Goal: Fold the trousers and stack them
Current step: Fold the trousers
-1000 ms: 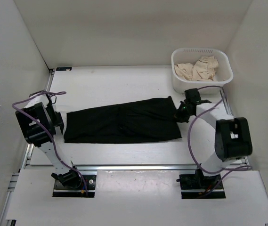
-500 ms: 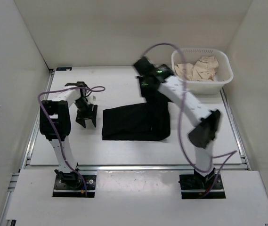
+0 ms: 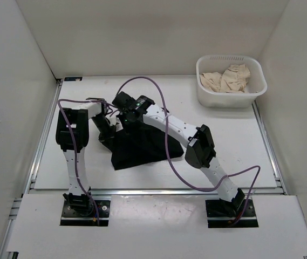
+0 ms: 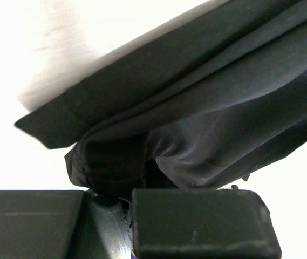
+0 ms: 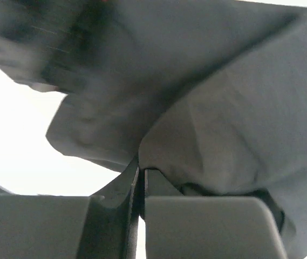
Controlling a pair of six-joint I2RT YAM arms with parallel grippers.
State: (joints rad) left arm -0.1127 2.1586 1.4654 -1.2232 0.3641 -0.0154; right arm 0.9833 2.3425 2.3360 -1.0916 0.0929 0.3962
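Observation:
The black trousers [image 3: 142,148] lie bunched and folded on the white table [image 3: 234,140], left of centre. My left gripper [image 3: 106,133] is at their left edge and is shut on a fold of the black cloth [image 4: 207,124]; in the left wrist view the gripper [image 4: 126,200] has fabric pinched between its fingers. Reaching across from the right, my right gripper [image 3: 125,116] is at the trousers' upper left corner. It is shut on the trousers [image 5: 223,118], and in its wrist view the gripper [image 5: 141,181] has cloth draping from its tips.
A white basket [image 3: 257,73] at the back right holds crumpled beige clothes [image 3: 227,79]. The right arm [image 3: 177,129] stretches diagonally over the trousers. White walls enclose the table on three sides.
The right arm has carried its end of the trousers leftward, folding them into a smaller pile. The left gripper has moved onto the left edge and shut on it.

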